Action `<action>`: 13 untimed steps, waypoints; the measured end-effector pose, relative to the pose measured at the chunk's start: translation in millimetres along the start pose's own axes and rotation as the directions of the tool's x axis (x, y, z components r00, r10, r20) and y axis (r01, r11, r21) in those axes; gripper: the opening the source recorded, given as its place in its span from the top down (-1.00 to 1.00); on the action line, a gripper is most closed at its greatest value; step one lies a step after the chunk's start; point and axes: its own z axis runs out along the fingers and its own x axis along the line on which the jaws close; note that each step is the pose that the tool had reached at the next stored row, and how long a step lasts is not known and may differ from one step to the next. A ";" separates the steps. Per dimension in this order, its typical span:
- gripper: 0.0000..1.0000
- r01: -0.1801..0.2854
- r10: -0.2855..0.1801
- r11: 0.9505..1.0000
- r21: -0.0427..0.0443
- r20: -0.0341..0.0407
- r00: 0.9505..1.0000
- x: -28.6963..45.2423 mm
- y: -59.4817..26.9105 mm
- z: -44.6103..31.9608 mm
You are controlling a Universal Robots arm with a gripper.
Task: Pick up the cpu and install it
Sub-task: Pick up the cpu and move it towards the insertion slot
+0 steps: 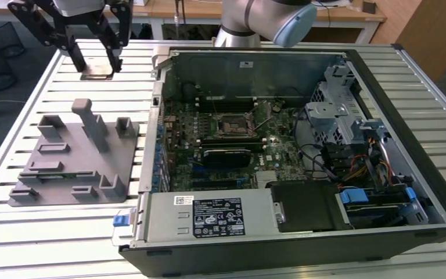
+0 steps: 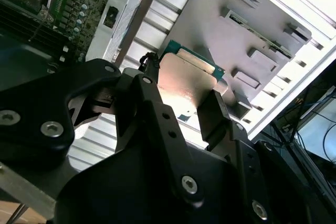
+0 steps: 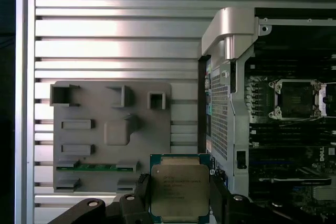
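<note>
The tool (image 3: 180,195) grips a silvery, green-edged cpu (image 3: 178,182).

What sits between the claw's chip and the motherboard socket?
In the first wrist view, the computer case's perforated metal side wall stands between the silvery square cpu, gripped by the claw, and the dark square socket.

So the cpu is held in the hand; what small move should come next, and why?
Probably carry it level, without lowering, toward the exterior view's right, over the case wall and toward the socket. The hand is shut on the cpu over the slatted table, beside the grey holder block. The socket lies inside the open case.
</note>
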 end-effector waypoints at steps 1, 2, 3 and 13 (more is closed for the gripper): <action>-0.08 0.000 0.000 1.000 0.000 0.000 1.000 -1.5 0.0 0.0; -0.08 0.000 0.000 1.000 0.000 0.000 1.000 -3.0 0.0 0.1; -0.08 0.000 0.000 1.000 0.000 0.000 1.000 -4.6 0.0 0.1; -0.08 0.000 0.000 1.000 0.000 0.000 1.000 -24.0 0.2 0.4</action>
